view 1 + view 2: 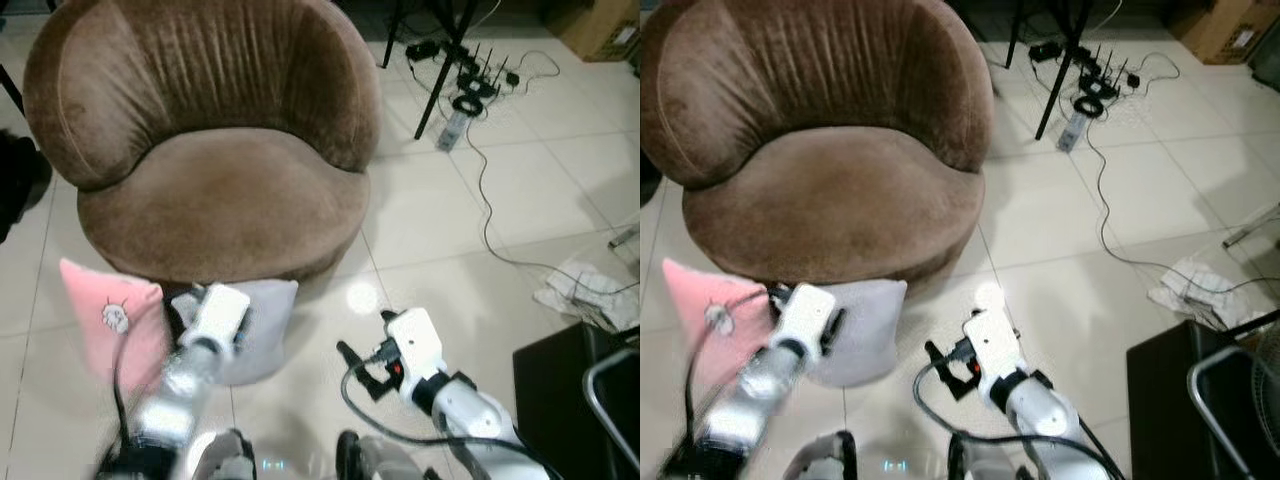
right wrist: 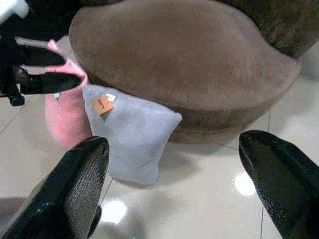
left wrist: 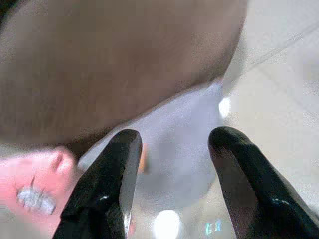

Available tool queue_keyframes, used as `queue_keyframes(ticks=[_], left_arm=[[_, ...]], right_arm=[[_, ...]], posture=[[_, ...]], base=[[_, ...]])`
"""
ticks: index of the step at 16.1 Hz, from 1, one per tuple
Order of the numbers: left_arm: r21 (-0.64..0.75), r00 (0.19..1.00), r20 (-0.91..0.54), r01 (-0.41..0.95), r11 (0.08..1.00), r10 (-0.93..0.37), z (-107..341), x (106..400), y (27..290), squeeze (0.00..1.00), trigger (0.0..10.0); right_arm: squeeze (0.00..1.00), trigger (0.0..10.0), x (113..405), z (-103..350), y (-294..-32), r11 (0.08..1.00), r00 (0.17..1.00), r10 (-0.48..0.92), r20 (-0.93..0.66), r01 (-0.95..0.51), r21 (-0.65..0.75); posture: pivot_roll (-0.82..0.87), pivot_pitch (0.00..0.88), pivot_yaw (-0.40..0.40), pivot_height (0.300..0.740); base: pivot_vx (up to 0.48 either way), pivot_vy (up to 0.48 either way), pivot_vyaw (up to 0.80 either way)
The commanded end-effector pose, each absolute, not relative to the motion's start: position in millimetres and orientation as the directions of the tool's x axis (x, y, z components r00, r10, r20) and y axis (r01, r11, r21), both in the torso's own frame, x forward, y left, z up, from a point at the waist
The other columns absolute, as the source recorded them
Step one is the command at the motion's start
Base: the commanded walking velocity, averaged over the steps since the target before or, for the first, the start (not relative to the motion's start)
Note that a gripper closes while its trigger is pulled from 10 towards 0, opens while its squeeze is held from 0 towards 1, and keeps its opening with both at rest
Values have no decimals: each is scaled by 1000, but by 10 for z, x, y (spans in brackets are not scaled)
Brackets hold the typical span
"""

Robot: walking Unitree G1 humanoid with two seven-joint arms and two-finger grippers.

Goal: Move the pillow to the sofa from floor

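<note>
1. At the foot of a round brown velvet tub sofa (image 1: pixel 215 150), two cushions lean upright on the pale tiled floor (image 1: pixel 450 230) — a grey square fleece pillow (image 2: pixel 132 132) with a small orange tag, and just to its left a pink pillow (image 1: pixel 105 320) with a little printed figure; both touch the sofa's base.
2. Left gripper (image 3: pixel 172 186) hovers close over the top of the grey pillow, its two black fingers parted about a pillow's thickness and holding nothing; the arm is blurred in the head views.
3. Right gripper (image 2: pixel 174 189) hangs well above the floor to the right of the grey pillow, spread wide and empty.
4. Judged stage: the reach — no pillow is gripped yet, and the sofa's seat is bare.
5. To do it well, the left fingers should straddle the pillow's upper edge and pinch deep into the fleece, not the tag, then lift straight up before carrying it far over the seat rim — a shallow pinch would likely slip.
6. Cables and a power strip (image 1: pixel 455 125) lie far right, well apart.
</note>
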State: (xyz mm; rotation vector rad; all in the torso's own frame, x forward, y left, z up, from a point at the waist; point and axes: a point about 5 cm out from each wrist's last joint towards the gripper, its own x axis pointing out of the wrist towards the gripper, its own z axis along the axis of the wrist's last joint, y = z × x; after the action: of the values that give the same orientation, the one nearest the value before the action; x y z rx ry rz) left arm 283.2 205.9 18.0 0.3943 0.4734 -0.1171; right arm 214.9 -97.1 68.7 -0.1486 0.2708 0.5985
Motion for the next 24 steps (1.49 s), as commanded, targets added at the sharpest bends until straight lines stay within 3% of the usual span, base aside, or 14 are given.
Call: queue_keyframes(ticks=[1,6,9,13,15,16,17,24], left_arm=[[342,832,-554,196,919,29,20,2762,2250,0,10000],[388,715,-699,336,858,36,-105,2760,2378,0,10000],[402,696,-714,314,860,80,-100,2763,2445,0,10000],[421,771,-635,296,857,45,47,2942,2347,0,10000],[353,895,-444,230,907,-54,276,3090,2240,0,10000],[343,915,-399,202,917,-52,318,3094,2245,0,10000],[343,935,-352,169,924,-40,341,3063,2262,1000,10000],[316,927,-375,127,940,0,298,3022,2293,1000,10000]], right_arm=[[8,10000,2155,644,-1024,826,801,513,-309,-559,-77],[12,10000,2216,636,-1016,807,783,540,-309,-586,-74],[12,10000,2233,633,-1009,803,779,546,-309,-591,-72],[8,10000,2208,630,-1016,823,800,520,-300,-564,-75],[12,10000,2164,620,-1034,843,816,491,-305,-533,-69],[12,10000,2155,616,-1035,845,816,489,-309,-531,-64],[8,10000,2140,611,-1033,843,810,494,-316,-536,-56],[12,10000,2134,619,-1023,826,792,520,-320,-562,-50]], posture=[[2,200,-116,740],[1,198,-132,740],[-8,192,-130,740],[-27,188,-111,740],[-19,197,-105,740],[-14,200,-104,740],[2,209,-106,740],[25,218,-115,740]], base=[[0,0,0],[0,0,0],[0,0,0],[0,0,0],[0,0,0],[0,0,0],[0,0,0],[0,0,0]])
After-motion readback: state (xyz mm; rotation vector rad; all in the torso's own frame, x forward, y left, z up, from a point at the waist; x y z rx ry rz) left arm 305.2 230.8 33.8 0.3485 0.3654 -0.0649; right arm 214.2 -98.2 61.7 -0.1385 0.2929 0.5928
